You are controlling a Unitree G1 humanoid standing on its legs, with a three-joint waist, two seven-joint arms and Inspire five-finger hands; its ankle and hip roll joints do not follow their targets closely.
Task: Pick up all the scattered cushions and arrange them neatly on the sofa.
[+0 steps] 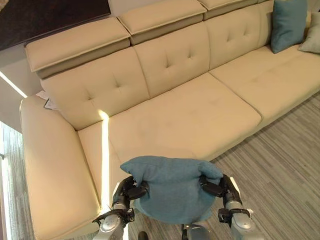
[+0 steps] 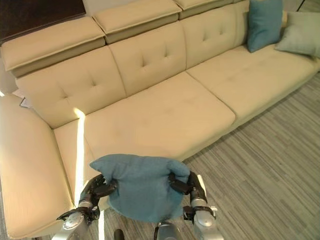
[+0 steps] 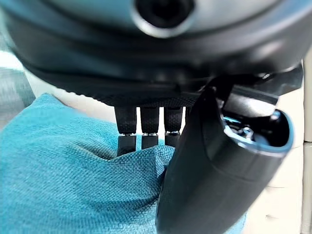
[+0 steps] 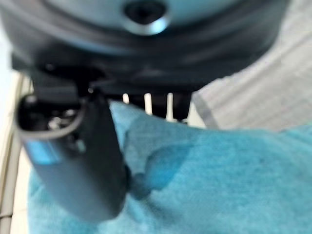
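A teal cushion point(image 1: 172, 187) hangs in front of me above the floor, just before the beige sofa's point(image 1: 190, 115) front edge. My left hand point(image 1: 131, 191) pinches its left side and my right hand point(image 1: 216, 187) its right side. In the left wrist view the thumb point(image 3: 204, 175) presses into the teal cushion point(image 3: 63, 180) with the fingers behind the cloth. The right wrist view shows the same hold, thumb point(image 4: 92, 170) on the teal cushion point(image 4: 219, 180). A second teal cushion point(image 1: 288, 24) leans upright against the sofa back at the far right.
A pale grey-green cushion point(image 1: 313, 36) lies beside the upright teal one at the sofa's right end. Grey striped floor point(image 1: 280, 165) runs along the sofa's front to my right. The sofa's armrest stretches toward me on the left. Papers point(image 1: 48, 102) lie by the left backrest.
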